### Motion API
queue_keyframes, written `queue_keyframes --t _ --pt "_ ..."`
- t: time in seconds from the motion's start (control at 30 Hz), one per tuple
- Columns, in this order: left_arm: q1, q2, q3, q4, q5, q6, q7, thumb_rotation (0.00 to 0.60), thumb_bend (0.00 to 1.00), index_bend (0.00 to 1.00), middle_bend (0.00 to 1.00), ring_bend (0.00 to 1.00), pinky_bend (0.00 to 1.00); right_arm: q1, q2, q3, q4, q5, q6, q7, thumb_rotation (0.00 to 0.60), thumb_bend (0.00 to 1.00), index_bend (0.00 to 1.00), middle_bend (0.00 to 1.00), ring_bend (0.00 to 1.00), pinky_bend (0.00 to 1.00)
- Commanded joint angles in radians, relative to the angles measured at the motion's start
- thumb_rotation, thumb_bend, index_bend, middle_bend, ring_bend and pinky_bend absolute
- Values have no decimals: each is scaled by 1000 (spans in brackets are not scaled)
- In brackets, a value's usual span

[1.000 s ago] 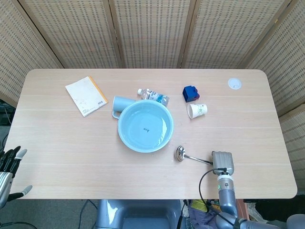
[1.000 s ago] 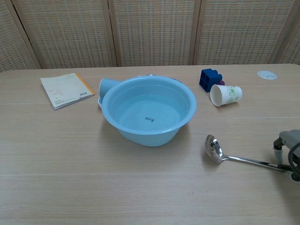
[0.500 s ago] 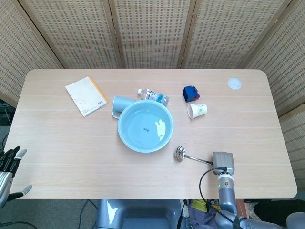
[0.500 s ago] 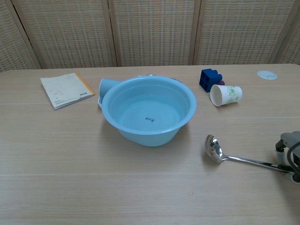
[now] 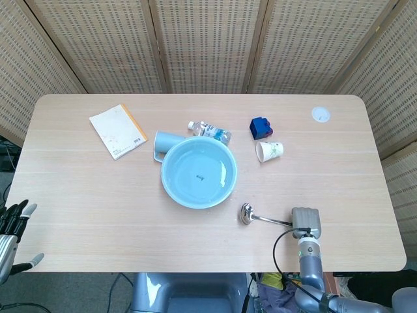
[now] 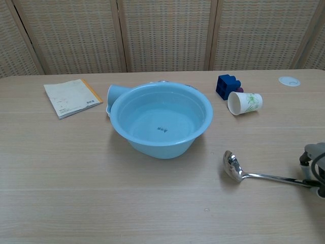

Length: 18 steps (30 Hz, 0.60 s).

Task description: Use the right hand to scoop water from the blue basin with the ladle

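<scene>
The blue basin [image 5: 164, 183] [image 6: 152, 148] holds water and stands mid-table. To its right the steel ladle [image 5: 262, 218] [image 6: 264, 176] lies on the wood, its bowl [image 6: 232, 165] toward the basin and its handle running right into my right hand [image 5: 305, 223] [image 6: 315, 161] at the near right edge. That hand grips the handle's end; its fingers are mostly hidden under the grey wrist housing. My left hand [image 5: 14, 229] hangs off the table's near left corner, fingers apart, holding nothing.
A notebook [image 5: 117, 131] lies at the back left. Behind the basin lie a light blue mug [image 5: 164, 141] and a small bottle [image 5: 210, 131]. A blue block [image 5: 260, 127], a tipped paper cup [image 5: 269, 151] and a white disc [image 5: 320, 115] sit back right.
The ladle and my right hand have slid slightly toward the table's near edge. The water's surface glinted briefly. My left hand has not moved.
</scene>
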Motion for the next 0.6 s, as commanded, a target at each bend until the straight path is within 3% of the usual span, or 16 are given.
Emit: queue_keyframes --t 0.03,0.23,0.6 --pt "0 0 0 0 0 0 0 600 0 0 0 0 0 0 1 -4 1 -9 2 9 600 582 696 1000 966 1000" --pt "-1 1 1 0 0 -2 -3 600 0 0 0 0 0 -7 23 -28 1 -98 -17 86 600 698 734 1000 966 1000" --pt "1 4 3 0 6 5 -13 600 0 0 0 0 0 -39 141 -70 -49 -328 -44 296 600 718 755 1000 966 1000"
